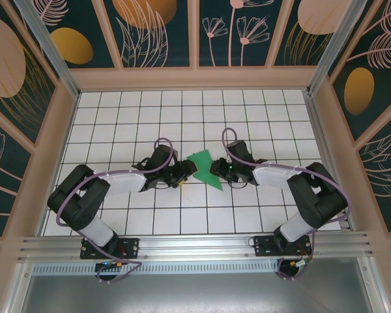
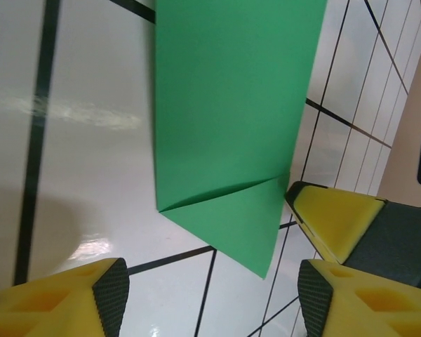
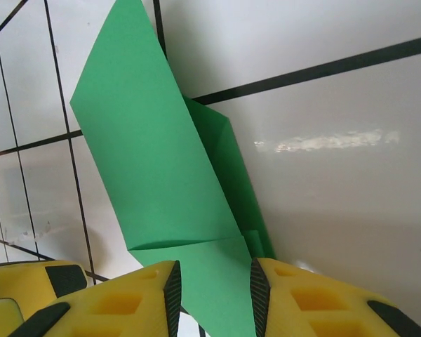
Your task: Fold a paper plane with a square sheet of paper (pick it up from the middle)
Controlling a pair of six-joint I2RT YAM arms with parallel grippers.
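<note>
From above, the left arm reaches in from the left side of the white gridded surface (image 1: 117, 117), and the left gripper (image 1: 188, 173) sits just beside the left edge of the square sheet of paper (image 1: 202, 162). The sheet appears there as a small green wedge near the middle of the surface, between the two grippers. That view is too far off to show how either gripper's fingers stand. The left wrist camera shows it for the left one: the yellow fingers (image 2: 63, 302) are wide apart at the bottom corners, holding nothing. The sheet's pointed corner (image 2: 256, 246) reaches down toward the space between them, with a diagonal crease crossing above it. To the right in that same view, a yellow finger of the right gripper (image 2: 333, 217) sits just beside the sheet's right edge. In the overhead view the right gripper (image 1: 214, 171) overlaps the wedge's right side. The right wrist camera shows layers that the other views do not: a broad folded flap lies over a narrower strip of green. The lower flap runs down into the narrow gap between the right gripper's fingers (image 3: 119, 305), which stand slightly apart with the paper between them. Whether the pads actually touch the sheet cannot be told.
</note>
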